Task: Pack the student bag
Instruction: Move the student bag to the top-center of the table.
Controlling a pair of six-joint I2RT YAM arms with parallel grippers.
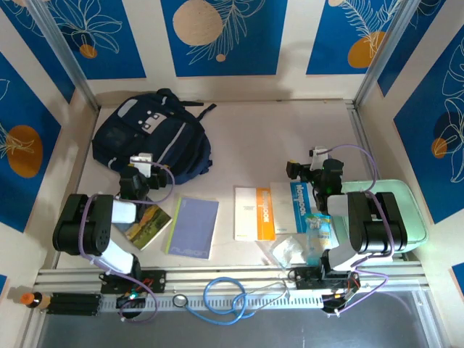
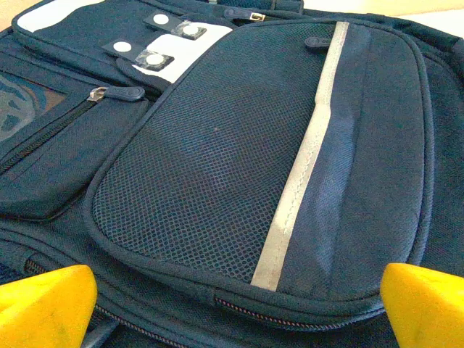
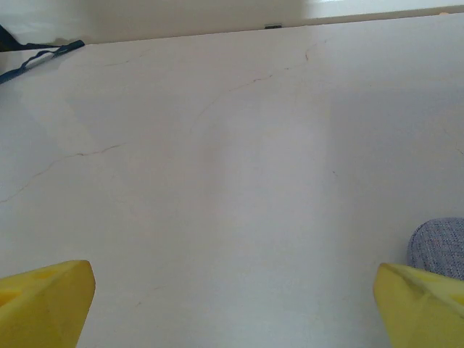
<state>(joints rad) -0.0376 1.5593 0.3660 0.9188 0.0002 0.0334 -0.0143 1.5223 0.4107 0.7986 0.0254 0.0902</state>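
student bag: dark navy backpack (image 1: 151, 136), flat on the table (image 1: 290, 130), far-left area, front face up, grey-white patch toward the far wall.
bag front: the left wrist view shows the mesh front pocket (image 2: 210, 174) with a pale stripe (image 2: 304, 159) running down it on a diagonal. A smaller pocket sits to its left with a zip pull (image 2: 116, 93). White snap tabs (image 2: 170, 47) sit near the top. The zips that show look shut.
left gripper (image 2: 232, 308): released, jaws wide, nothing between them. Yellow fingertips (image 2: 43, 304) sit at both lower corners of the wrist view. It is at the bag's near edge, aimed across the front pocket. Can't tell if it touches the fabric.
right gripper (image 3: 232, 301): released, jaws wide, empty. Low over bare table on the right half, well apart from the bag.
near right fingertip (image 3: 420, 304): grey woven thing (image 3: 438, 243) just beside it, can't identify.
strap: dark strap end (image 3: 40, 52) at the top-left of the right wrist view.
loose items: row on the near table between the arms, all outside the bag.
- small green-yellow book (image 1: 148, 225), beside the left arm
- lavender notebook (image 1: 194, 226)
- white-and-orange booklet (image 1: 254, 212)
- blue-and-white booklet (image 1: 301, 203)
- clear plastic pouch (image 1: 293, 250), near the right arm's base
- mint green case (image 1: 409, 210), right edge, partly under the right arm
front rail: blue cable (image 1: 225, 296) looped along it.
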